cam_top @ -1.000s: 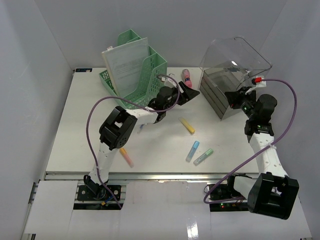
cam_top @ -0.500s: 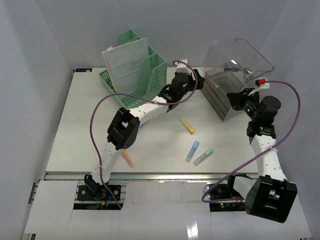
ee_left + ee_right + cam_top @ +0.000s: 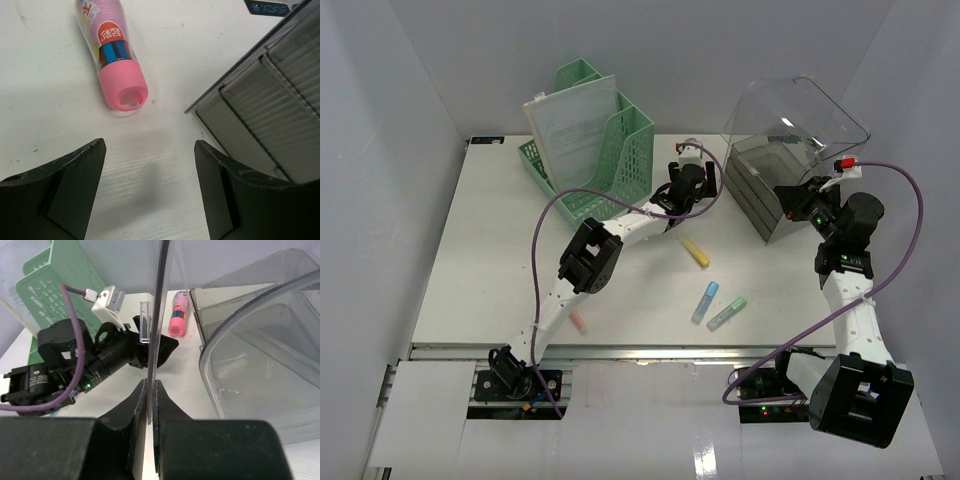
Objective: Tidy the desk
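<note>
Over the desk [image 3: 480,260] stretching beneath both arms, past the green file rack [image 3: 595,140], the left gripper [image 3: 149,155] hangs spread wide by the pink glue stick [image 3: 116,60], and the right gripper [image 3: 149,390] is clamped on the edge of the clear lid [image 3: 800,105].

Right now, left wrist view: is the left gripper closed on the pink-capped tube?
No, the left gripper is open, and the pink-capped tube lies on the desk ahead of its fingertips, clear of both.

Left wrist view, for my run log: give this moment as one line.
left claw: open, facing pink-capped glue stick | right claw: shut on clear lid
</note>
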Motion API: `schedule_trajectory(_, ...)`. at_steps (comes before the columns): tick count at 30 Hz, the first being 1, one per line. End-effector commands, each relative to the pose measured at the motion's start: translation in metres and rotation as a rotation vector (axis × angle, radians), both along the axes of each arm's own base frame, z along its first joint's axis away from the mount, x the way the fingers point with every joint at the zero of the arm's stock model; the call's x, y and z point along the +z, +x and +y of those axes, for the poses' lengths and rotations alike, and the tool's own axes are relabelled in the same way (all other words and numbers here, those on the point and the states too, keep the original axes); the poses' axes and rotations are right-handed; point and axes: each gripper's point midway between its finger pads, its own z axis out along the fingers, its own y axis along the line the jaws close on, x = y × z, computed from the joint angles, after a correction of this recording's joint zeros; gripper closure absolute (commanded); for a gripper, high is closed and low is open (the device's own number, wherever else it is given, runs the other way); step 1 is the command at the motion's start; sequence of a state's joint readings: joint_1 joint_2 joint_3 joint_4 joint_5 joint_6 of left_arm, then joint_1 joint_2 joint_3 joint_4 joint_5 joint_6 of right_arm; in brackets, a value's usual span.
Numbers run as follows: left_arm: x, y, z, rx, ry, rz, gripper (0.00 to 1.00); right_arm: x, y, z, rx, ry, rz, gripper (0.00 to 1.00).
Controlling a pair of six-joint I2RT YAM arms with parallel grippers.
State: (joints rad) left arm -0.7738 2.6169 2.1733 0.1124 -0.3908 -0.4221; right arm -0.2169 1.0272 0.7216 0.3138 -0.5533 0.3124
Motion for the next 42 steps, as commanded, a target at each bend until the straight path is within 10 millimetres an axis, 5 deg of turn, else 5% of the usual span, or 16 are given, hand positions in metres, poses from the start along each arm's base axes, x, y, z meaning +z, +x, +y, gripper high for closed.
schedule_trajectory(1, 0.045, 0.014, -0.001, 0.036, -0.024, -0.099, 0.17, 0.038, -0.002, -0.006, -0.025, -0.039, -0.153, 0.92)
schedule_trajectory(24, -0.011, 0.051, 0.006, 0.067, 0.020, -0.184, 0.20, 0.035, -0.003, -0.007, -0.018, -0.005, -0.142, 0.92)
schedule_trajectory(27, -0.020, 0.054, 0.007, 0.060, 0.029, -0.181, 0.24, 0.036, -0.004, -0.009, -0.022, -0.001, -0.144, 0.92)
schedule_trajectory(35, -0.023, 0.066, 0.021, 0.057, 0.024, -0.173, 0.65, 0.034, -0.004, -0.010, -0.022, 0.007, -0.141, 0.92)
schedule_trajectory(42, -0.020, 0.061, 0.023, 0.037, 0.038, -0.174, 0.78, 0.033, -0.005, -0.011, -0.023, 0.009, -0.141, 0.92)
